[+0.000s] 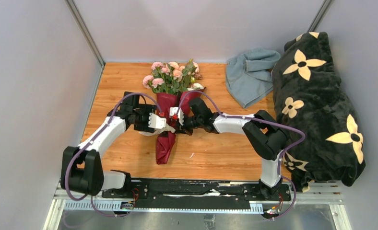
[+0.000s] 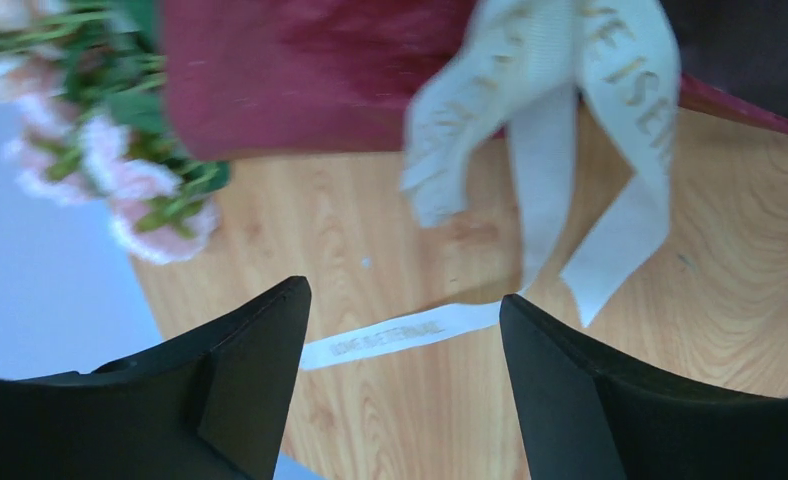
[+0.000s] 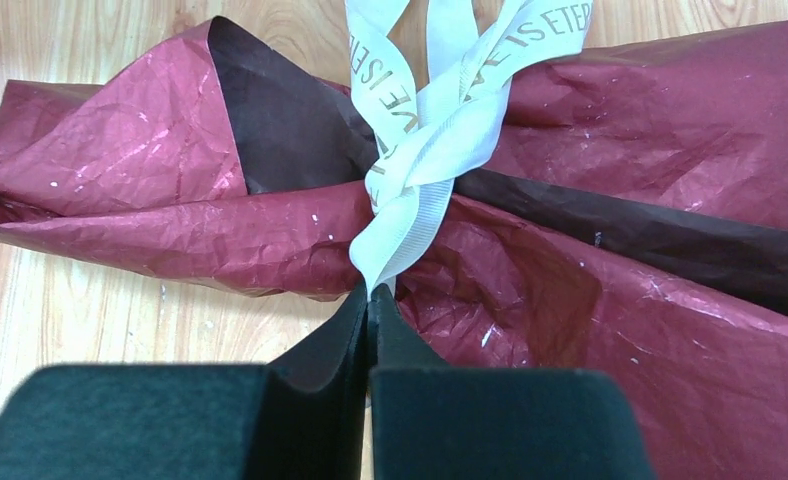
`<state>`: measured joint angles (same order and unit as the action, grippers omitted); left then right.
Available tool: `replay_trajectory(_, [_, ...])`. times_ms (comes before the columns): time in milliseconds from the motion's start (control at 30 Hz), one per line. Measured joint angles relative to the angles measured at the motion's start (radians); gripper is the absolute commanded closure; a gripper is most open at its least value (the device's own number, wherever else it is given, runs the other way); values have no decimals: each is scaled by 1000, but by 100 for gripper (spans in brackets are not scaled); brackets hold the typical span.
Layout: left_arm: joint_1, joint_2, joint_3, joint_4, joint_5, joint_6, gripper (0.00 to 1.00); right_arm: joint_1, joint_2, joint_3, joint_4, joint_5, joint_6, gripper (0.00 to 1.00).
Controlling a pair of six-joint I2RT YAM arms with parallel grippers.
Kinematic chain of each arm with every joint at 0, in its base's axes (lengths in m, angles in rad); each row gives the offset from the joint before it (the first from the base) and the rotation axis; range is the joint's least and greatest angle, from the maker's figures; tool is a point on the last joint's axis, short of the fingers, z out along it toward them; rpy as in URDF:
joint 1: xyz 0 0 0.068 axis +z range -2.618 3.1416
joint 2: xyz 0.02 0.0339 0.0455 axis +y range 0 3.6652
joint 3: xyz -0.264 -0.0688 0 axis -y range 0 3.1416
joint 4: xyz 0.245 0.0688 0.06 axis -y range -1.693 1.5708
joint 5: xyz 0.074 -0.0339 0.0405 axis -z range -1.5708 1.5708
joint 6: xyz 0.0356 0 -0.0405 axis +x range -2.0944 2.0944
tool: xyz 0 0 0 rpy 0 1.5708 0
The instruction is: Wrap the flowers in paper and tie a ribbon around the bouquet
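Right pincer (image 3: 370, 292) pinched shut on one ribbon (image 3: 420, 170), left pincer (image 2: 402, 295) gaping empty, one bouquet (image 1: 165, 143)

Brightly, evenly lit from overhead. Blurred in the left wrist view across pale pink roses (image 2: 135, 185) and cream-beige printed ribbon (image 2: 545, 140). Crisp in the right wrist view, with sheen on crinkled dark red paper (image 3: 150, 140).
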<state>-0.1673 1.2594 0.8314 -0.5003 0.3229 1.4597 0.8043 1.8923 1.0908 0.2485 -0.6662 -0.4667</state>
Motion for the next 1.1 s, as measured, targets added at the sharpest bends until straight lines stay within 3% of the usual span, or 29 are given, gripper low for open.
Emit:
replay_trajectory(167, [-18,129,-61,41,-40,91,16,0,-20,-6,16,-14,27,100])
replay_trajectory(333, [-32,207,-65,182,-56,76,19,0,-34,-22,52,-24,60,100])
replay_trajectory(400, [-34,228,-69,234,-55,78,39,0,-34,-25,60,-26,75,100])
replay_trajectory(500, [-37,244,-111,314,-53,92,95,0,-34,-30,73,-28,90,100])
replay_trajectory(533, [-38,250,-129,339,-51,103,100,0,-34,-32,74,-29,96,100])
replay_trajectory(867, [-39,266,-107,618,5,-22,100,0,-57,-126,74,-29,177,100])
replay_trajectory(1100, [-46,317,-97,671,52,-7,100,1,-60,-226,102,-20,284,100])
